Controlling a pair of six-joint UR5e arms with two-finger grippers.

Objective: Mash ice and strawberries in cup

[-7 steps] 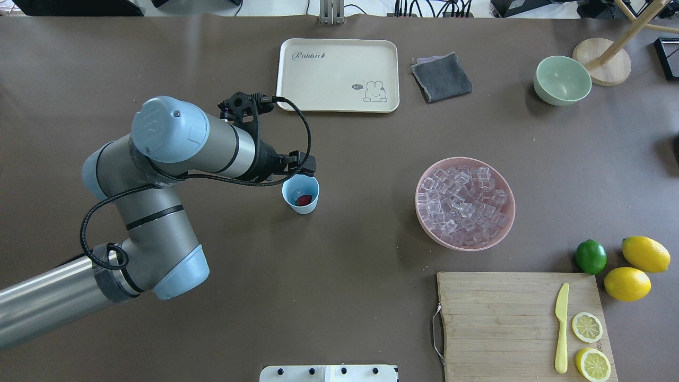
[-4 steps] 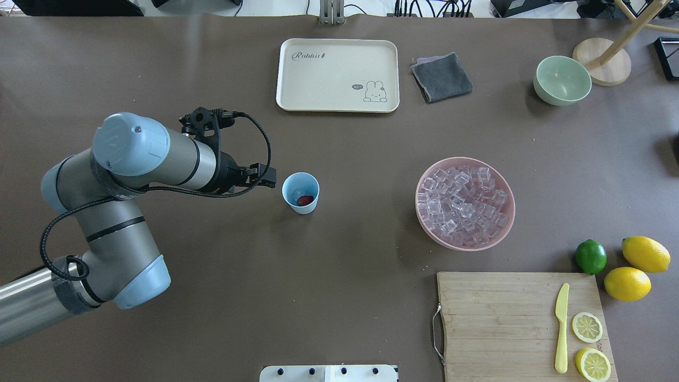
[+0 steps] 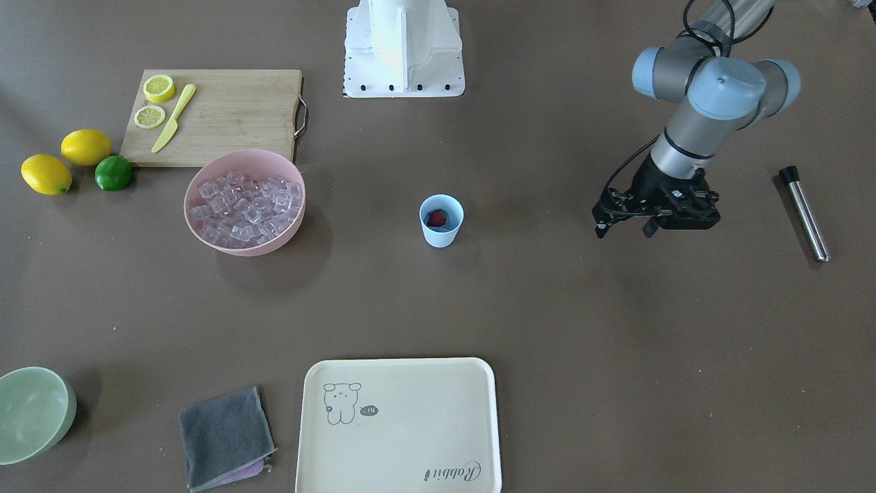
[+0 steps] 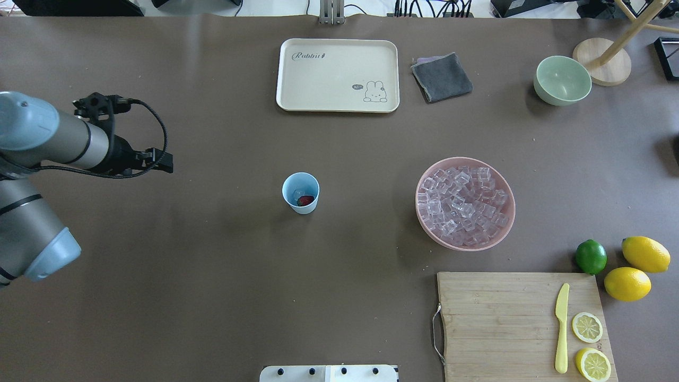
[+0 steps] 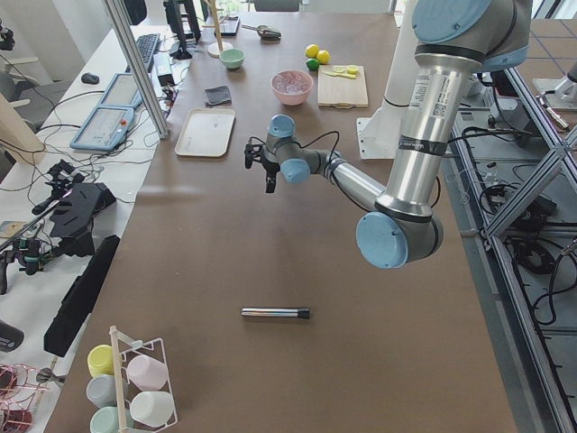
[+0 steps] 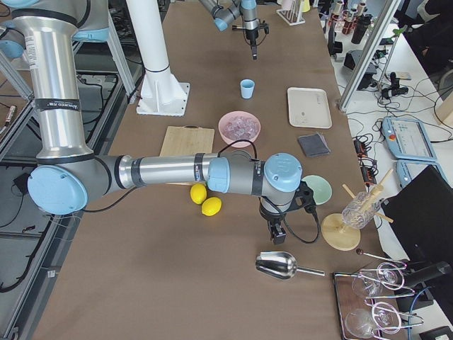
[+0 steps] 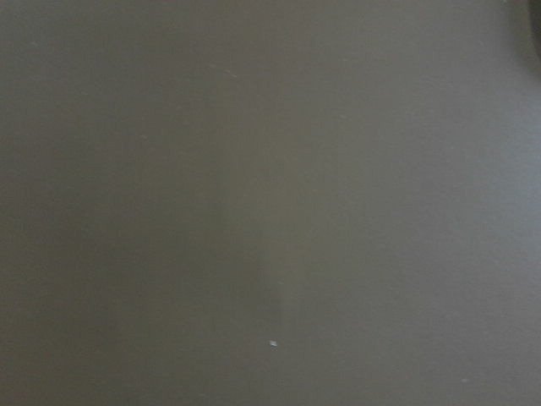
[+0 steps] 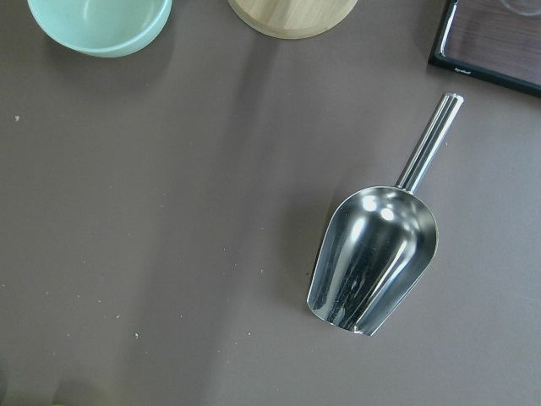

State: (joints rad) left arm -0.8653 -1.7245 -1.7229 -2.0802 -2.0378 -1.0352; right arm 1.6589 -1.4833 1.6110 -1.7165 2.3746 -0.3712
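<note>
The pale blue cup (image 4: 308, 208) (image 3: 440, 236) stands upright mid-table. Inside it lie a dark red strawberry (image 4: 304, 200) (image 3: 436, 218) and a clear ice cube (image 4: 298, 192). More ice (image 4: 461, 204) (image 3: 243, 205) fills the pink bowl (image 4: 504, 225). My left gripper (image 3: 623, 232) (image 4: 162, 162) hovers over bare table well to the cup's left in the overhead view, open and holding nothing. My right gripper (image 6: 276, 230) shows only in the exterior right view, above a metal scoop (image 8: 372, 254); it is empty, but I cannot tell whether it is open or closed.
A steel rod with a black tip (image 3: 804, 213) (image 5: 275, 313) lies beyond the left arm. A cream tray (image 4: 337, 75), grey cloth (image 4: 441, 77), green bowl (image 4: 561, 79), cutting board (image 4: 498, 323) with knife and lemon slices, a lime and lemons also stand around.
My left gripper has pulled away from the cup's rim, moving far to the left across the table. The cup and its contents have stayed put.
</note>
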